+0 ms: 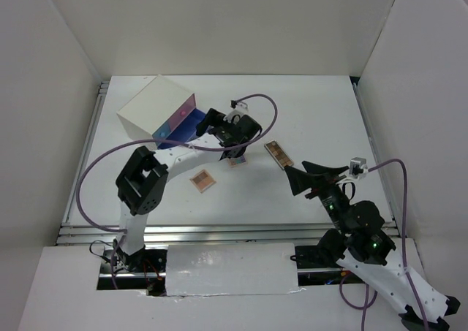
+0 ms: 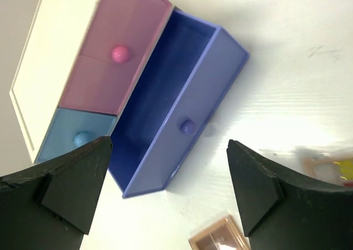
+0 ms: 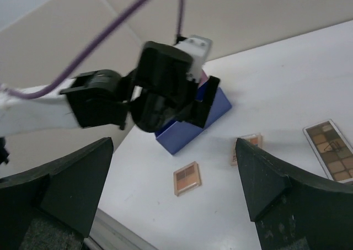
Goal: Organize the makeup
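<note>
Over the table's far-left corner: seeing left gripper (image 2: 168, 145) spread wide, pinching nothing, hanging above the pulled-out blue drawer (image 2: 182, 95) of the white drawer box (image 1: 150, 104). Seeing right gripper (image 3: 174, 145) spread wide too, gripping nothing, raised above the tabletop (image 1: 314, 112) right of centre.

Finding the visible makeup lying loose on the tabletop, outside the box: square eyeshadow palette (image 1: 202, 180) in front of the box, long eyeshadow palette (image 1: 278, 154) between the two grippers, small pale item (image 1: 235, 161) just near-side of the left gripper.

Not reading any brand or lettering; making out only brown pans on both palettes, print too small to tell. Seeing pink drawer (image 2: 118, 54) and light-blue drawer (image 2: 77, 137) pushed in, round knobs showing.

Left wrist view: losing part of the square eyeshadow palette to the bottom edge; catching a blurred yellowish thing (image 2: 331, 164) at the right edge, not identifying it.

Right wrist view: losing the long eyeshadow palette's end to the right edge, part of the small pale item behind a finger (image 3: 276, 189), most of the box behind the left arm (image 3: 99, 101).
</note>
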`<action>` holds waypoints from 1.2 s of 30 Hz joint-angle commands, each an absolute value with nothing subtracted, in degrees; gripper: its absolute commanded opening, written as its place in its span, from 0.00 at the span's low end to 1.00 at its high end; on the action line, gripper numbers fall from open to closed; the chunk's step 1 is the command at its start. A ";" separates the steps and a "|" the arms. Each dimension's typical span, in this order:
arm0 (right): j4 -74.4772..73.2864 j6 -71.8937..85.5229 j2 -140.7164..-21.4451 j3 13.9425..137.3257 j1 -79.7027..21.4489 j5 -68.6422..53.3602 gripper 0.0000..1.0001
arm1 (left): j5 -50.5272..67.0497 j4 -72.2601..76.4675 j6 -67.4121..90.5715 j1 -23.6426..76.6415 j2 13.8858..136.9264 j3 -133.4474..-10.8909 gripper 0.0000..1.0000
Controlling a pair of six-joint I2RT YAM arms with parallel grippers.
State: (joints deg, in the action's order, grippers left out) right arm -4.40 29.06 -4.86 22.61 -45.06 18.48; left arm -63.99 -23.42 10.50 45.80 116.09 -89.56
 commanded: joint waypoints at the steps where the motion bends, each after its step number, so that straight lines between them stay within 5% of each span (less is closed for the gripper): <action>1: -4.31 31.82 -6.50 24.96 -44.91 25.83 1.00 | -60.65 -32.49 22.30 47.46 109.08 -92.28 0.99; 8: -8.50 31.11 -26.42 32.32 -44.82 34.25 1.00 | -52.92 -46.23 35.68 47.37 97.49 -91.68 0.99; 12: -13.10 33.74 -37.34 36.65 -44.30 33.84 1.00 | -39.15 -35.90 27.78 44.57 87.55 -80.19 0.99; 20: -4.48 34.19 -30.06 30.67 -43.86 25.67 0.99 | -19.70 -28.74 21.71 30.42 88.32 -76.63 0.99; 36: -6.33 29.27 -29.27 31.47 -43.68 21.53 0.97 | -11.52 -26.63 19.69 21.97 106.52 -84.20 0.99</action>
State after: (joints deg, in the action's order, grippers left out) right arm -8.36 30.61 -30.24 31.07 -43.92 21.89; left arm -14.61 -28.88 20.88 21.63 105.75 -82.08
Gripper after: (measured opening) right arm 0.976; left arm 0.993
